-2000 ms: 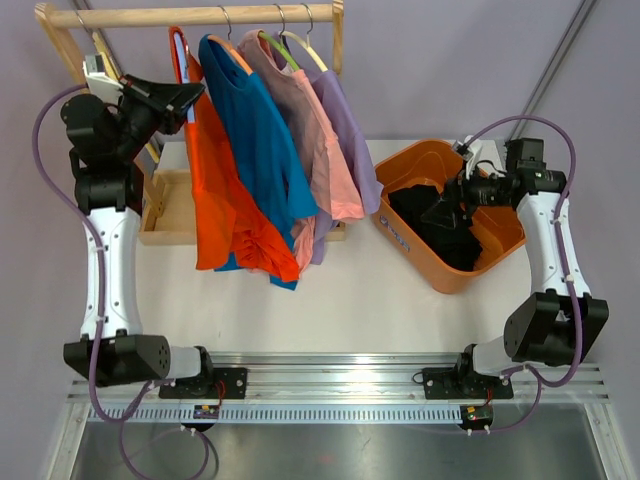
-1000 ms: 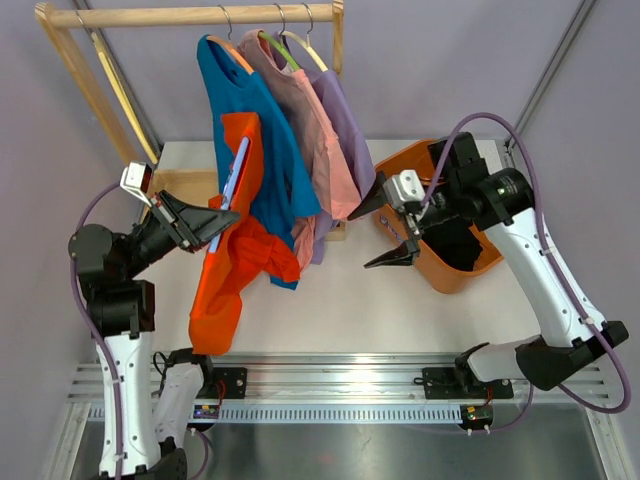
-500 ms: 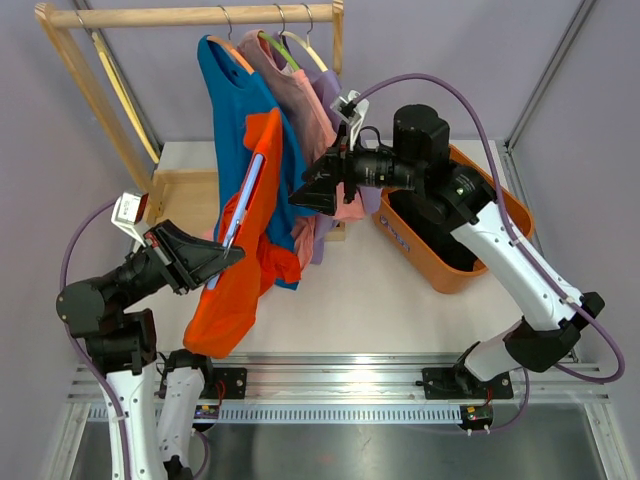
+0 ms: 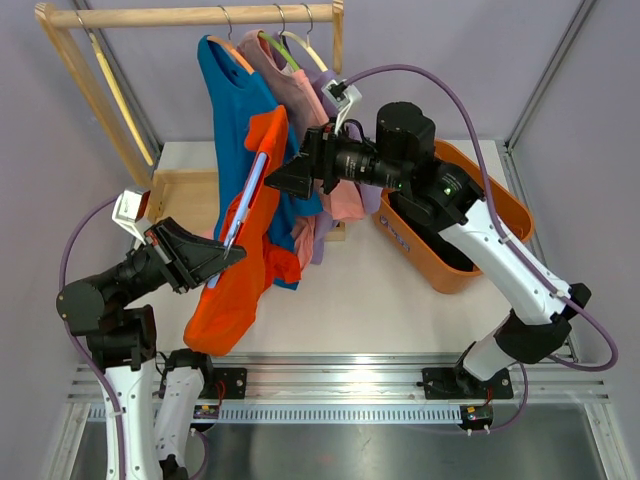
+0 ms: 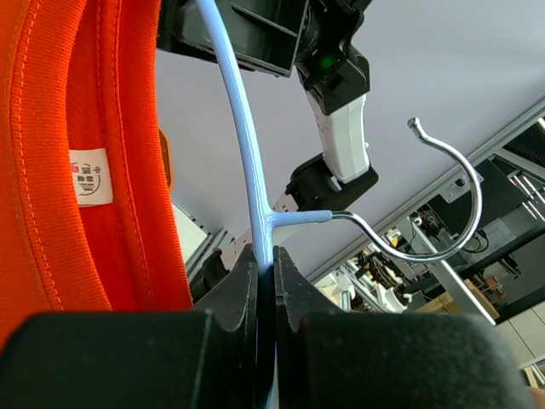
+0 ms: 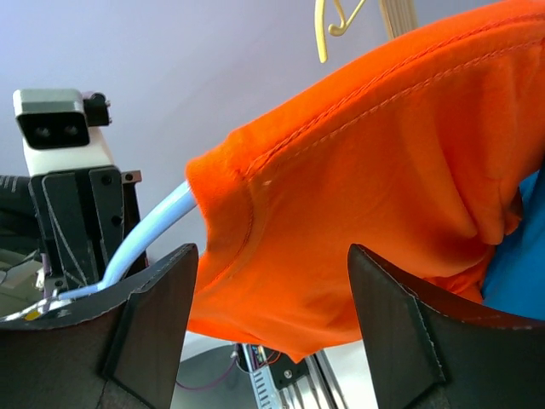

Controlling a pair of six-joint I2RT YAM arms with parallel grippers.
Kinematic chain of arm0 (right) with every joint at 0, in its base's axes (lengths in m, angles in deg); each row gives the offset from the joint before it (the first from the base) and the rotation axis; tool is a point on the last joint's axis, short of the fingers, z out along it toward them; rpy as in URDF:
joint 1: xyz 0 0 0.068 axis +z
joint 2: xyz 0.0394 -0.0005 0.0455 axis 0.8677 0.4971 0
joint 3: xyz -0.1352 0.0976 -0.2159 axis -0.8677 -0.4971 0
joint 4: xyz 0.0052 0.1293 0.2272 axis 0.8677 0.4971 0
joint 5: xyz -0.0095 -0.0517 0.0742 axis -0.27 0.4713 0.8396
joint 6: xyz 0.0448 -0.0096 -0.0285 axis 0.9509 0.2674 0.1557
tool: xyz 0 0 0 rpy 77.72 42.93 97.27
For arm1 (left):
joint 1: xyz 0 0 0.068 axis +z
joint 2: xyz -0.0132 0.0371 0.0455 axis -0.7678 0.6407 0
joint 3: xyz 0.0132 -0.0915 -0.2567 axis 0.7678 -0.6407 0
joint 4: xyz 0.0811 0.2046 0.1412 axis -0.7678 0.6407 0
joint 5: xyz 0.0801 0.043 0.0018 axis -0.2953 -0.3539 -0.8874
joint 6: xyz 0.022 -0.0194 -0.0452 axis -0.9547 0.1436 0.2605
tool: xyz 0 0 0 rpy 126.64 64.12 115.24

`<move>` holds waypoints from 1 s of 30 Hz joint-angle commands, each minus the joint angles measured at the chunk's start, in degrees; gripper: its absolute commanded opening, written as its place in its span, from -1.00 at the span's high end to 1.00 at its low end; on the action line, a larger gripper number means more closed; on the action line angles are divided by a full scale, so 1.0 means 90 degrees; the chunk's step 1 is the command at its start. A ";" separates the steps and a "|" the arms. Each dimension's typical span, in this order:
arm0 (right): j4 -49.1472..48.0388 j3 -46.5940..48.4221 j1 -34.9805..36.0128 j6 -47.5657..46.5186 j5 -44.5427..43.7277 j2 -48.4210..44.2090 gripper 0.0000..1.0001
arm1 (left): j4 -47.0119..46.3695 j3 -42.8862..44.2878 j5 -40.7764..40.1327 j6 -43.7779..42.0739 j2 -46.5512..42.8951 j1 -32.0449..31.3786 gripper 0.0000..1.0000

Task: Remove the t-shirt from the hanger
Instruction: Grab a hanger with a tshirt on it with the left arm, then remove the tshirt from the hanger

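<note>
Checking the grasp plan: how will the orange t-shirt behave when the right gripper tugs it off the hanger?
Probably floppy: the orange t-shirt sags in loose folds below the hanger. Likely light: the left gripper carries it by the thin hanger alone. Its shoulder, between the right gripper's open fingers, may stretch before sliding off.

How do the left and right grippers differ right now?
Left gripper is shut on the light blue hanger; right gripper is open, jaws either side of the orange t-shirt at its shoulder, not clamping it. Left gripper holds beside the hook; right gripper is at the hanger's far end. Both work the same hanger and shirt.
</note>
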 commanded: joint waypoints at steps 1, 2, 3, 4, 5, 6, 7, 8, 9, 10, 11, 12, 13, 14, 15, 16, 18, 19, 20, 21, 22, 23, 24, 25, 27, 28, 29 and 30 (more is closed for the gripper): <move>-0.0203 0.0419 0.0127 0.0185 -0.0242 0.0173 -0.55 | -0.0602 0.0080 -0.0174 0.0011 -0.0035 -0.0051 1.00; -0.0193 0.0497 0.0156 0.0175 -0.0242 0.0231 -0.55 | -0.0602 0.0080 -0.0174 0.0011 -0.0044 -0.0051 1.00; -0.0184 0.0546 0.0176 0.0175 -0.0232 0.0241 -0.55 | -0.0602 0.0070 -0.0164 0.0002 -0.0045 -0.0051 1.00; -0.0183 0.0585 0.0196 0.0185 -0.0251 0.0251 -0.54 | -0.0602 0.0060 -0.0174 -0.0008 -0.0045 -0.0051 1.00; -0.0203 0.0605 0.0205 0.0195 -0.0271 0.0261 -0.53 | -0.0592 0.0051 -0.0164 -0.0008 -0.0054 -0.0071 1.00; -0.0213 0.0624 0.0225 0.0195 -0.0281 0.0261 -0.51 | -0.0592 0.0050 -0.0174 -0.0018 -0.0054 -0.0071 1.00; -0.0222 0.0634 0.0235 0.0195 -0.0310 0.0280 -0.50 | -0.0582 0.0050 -0.0164 -0.0018 -0.0045 -0.0061 1.00; -0.0213 0.0663 0.0244 0.0195 -0.0329 0.0290 -0.49 | -0.0592 0.0050 -0.0174 -0.0037 -0.0054 -0.0061 1.00; -0.0203 0.0692 0.0245 0.0195 -0.0407 0.0310 -0.45 | -0.0592 0.0041 -0.0174 -0.0037 -0.0035 -0.0061 1.00; -0.0184 0.0712 0.0245 0.0175 -0.0456 0.0320 -0.29 | -0.0602 0.0041 -0.0164 -0.0028 -0.0035 -0.0071 1.00; -0.0183 0.0761 0.0245 0.0146 -0.0476 0.0320 -0.18 | -0.0611 0.0041 -0.0164 -0.0037 -0.0025 -0.0071 1.00; -0.0193 0.0780 0.0245 0.0107 -0.0544 0.0320 -0.07 | -0.0611 0.0041 -0.0145 -0.0047 -0.0035 -0.0080 1.00; -0.0222 0.0800 0.0245 0.0010 -0.0554 0.0310 0.32 | -0.0611 0.0041 -0.0145 -0.0057 -0.0025 -0.0081 1.00; -0.0252 0.0820 0.0245 -0.0039 -0.0574 0.0281 0.54 | -0.0602 0.0041 -0.0135 -0.0086 -0.0035 -0.0081 1.00; -0.0261 0.0829 0.0235 -0.0088 -0.0613 0.0261 0.76 | -0.0582 0.0041 -0.0125 -0.0164 -0.0035 -0.0081 1.00; -0.0281 0.0868 0.0235 -0.0214 -0.0623 0.0242 1.00 | -0.0582 0.0050 -0.0125 -0.0193 -0.0044 -0.0081 1.00; -0.0301 0.0917 0.0245 -0.0496 -0.0700 0.0183 1.00 | -0.0582 0.0050 -0.0154 -0.0310 -0.0035 -0.0081 1.00; -0.0320 0.0946 0.0245 -0.0586 -0.0710 0.0164 1.00 | -0.0592 0.0050 -0.0145 -0.0349 -0.0035 -0.0081 1.00; -0.0407 0.0995 0.0245 -0.0712 -0.0730 0.0086 1.00 | -0.0592 0.0050 -0.0164 -0.0398 -0.0015 -0.0090 1.00; -0.0466 0.1005 0.0245 -0.0965 -0.0672 0.0047 1.00 | -0.0592 0.0050 -0.0213 -0.0515 -0.0006 -0.0090 1.00; -0.0612 0.1025 0.0245 -0.1141 -0.0604 0.0008 1.00 | -0.0602 0.0079 -0.0242 -0.0574 0.0033 -0.0081 1.00; -0.0719 0.1025 0.0235 -0.1317 -0.0400 -0.0109 1.00 | -0.0650 0.0099 -0.0300 -0.0652 0.0063 -0.0090 1.00; -0.0827 0.1025 0.0235 -0.1706 -0.0243 -0.0168 1.00 | -0.0718 0.0119 -0.0388 -0.0759 0.0092 -0.0100 1.00; -0.0925 0.1025 0.0244 -0.1941 -0.0087 -0.0207 1.00 | -0.0796 0.0186 -0.0399 -0.0789 0.0160 -0.0090 1.00; -0.0916 0.1229 0.0245 -0.2497 0.0420 -0.0227 1.00 | -0.1137 0.0236 -0.0457 -0.0848 0.0413 -0.0129 1.00; -0.0752 0.1365 0.0245 -0.2626 0.0616 -0.0179 1.00 | -0.1264 0.0265 -0.0486 -0.0848 0.0501 -0.0149 1.00; -0.0673 0.1695 0.0245 -0.2724 0.1024 -0.0053 1.00 | -0.1662 0.0265 -0.0554 -0.0829 0.0676 -0.0178 1.00; -0.0565 0.1882 0.0245 -0.2812 0.1211 0.0026 1.00 | -0.1869 0.0265 -0.0690 -0.0761 0.0755 -0.0304 1.00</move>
